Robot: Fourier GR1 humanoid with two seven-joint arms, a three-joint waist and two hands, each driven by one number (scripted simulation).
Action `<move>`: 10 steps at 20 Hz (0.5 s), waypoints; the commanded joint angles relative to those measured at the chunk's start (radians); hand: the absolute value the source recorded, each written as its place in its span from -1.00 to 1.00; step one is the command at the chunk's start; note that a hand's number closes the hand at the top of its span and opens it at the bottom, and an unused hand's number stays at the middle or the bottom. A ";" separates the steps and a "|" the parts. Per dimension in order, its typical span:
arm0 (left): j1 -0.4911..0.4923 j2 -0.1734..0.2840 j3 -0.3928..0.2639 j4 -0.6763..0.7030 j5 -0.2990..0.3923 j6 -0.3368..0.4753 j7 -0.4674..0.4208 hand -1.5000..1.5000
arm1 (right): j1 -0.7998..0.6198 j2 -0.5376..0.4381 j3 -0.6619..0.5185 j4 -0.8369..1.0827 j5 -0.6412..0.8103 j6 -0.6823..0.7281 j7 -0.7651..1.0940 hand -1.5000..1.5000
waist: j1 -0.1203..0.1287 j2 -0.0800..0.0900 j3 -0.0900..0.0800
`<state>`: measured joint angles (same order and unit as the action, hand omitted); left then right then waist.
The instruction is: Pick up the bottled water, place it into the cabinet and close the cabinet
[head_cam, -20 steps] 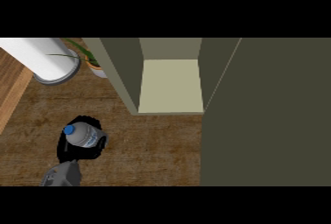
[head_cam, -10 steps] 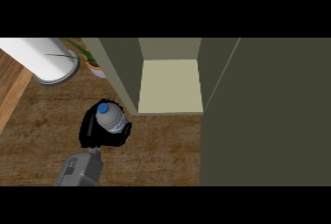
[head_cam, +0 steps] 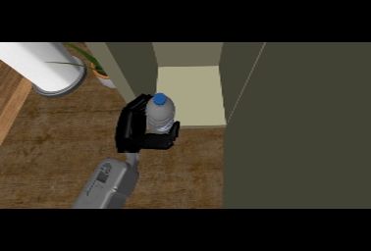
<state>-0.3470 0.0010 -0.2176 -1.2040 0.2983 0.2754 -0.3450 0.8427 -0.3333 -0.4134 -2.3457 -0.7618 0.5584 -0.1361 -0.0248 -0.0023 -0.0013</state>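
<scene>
At cabinet (head_cam: 190,98) mouth: one hand-held bottle (head_cam: 160,113).

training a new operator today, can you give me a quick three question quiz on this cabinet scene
1. True or false: the bottled water already stands on the cabinet shelf.
2. Which hand holds the bottle? A) left hand B) right hand C) neither
3. Fill in: the bottle's cap is coloured ____.

Key
1. False: the bottle is in the hand, at the shelf's front left corner.
2. A: only one forearm shows, entering at the lower left, its fingers curled round the bottle.
3. Blue.
</scene>
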 commanded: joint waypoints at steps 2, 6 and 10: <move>-0.166 -0.001 -0.053 0.094 0.005 0.166 0.046 1.00 | -0.009 -0.009 -0.014 -0.159 -0.103 -0.076 0.071 -1.00 | -0.003 0.005 0.000; -0.215 -0.001 -0.063 0.176 -0.015 0.239 0.071 1.00 | 0.057 0.048 0.002 -0.194 -0.063 -0.041 0.056 -1.00 | -0.011 0.003 0.000; -0.365 -0.001 -0.031 0.280 -0.019 0.268 0.149 1.00 | 0.028 -0.012 -0.010 -0.211 -0.137 -0.088 0.101 -1.00 | -0.014 0.007 -0.001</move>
<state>-0.5946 0.0001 -0.2759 -1.0143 0.2857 0.5056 -0.2500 0.8159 -0.3451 -0.4096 -2.3442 -0.7847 0.5386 -0.1148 -0.0305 0.0022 -0.0015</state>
